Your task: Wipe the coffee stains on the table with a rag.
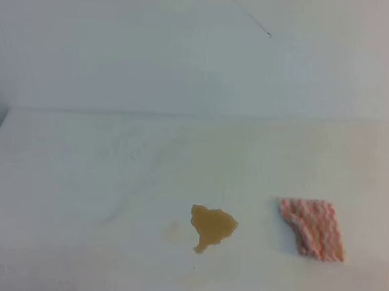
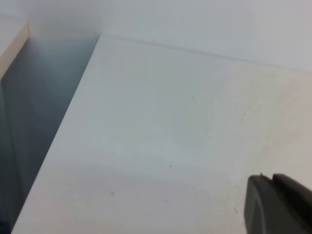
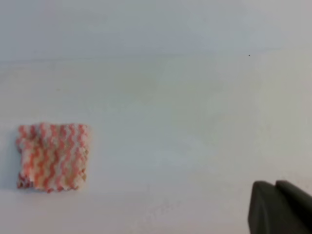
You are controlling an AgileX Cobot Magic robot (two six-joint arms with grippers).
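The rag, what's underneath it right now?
The rag lies flat on the white table, apart from the coffee stains. Whatever is directly beneath stays hidden by the cloth.

White table (image 1: 77, 177) with a tan coffee stain (image 1: 212, 226) on it, striped pink rag (image 1: 314, 228) lying just right of it.

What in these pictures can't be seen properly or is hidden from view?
- Both arms: absent from the overhead view, which shows only the table, coffee stain and rag.
- Left gripper: left wrist view, cut off by the bottom-right corner; jaws cannot be judged.
- Right gripper: right wrist view, likewise cropped.
- Coffee stain: outside both wrist views.
- Faint smudge beside the stain: too pale to identify.
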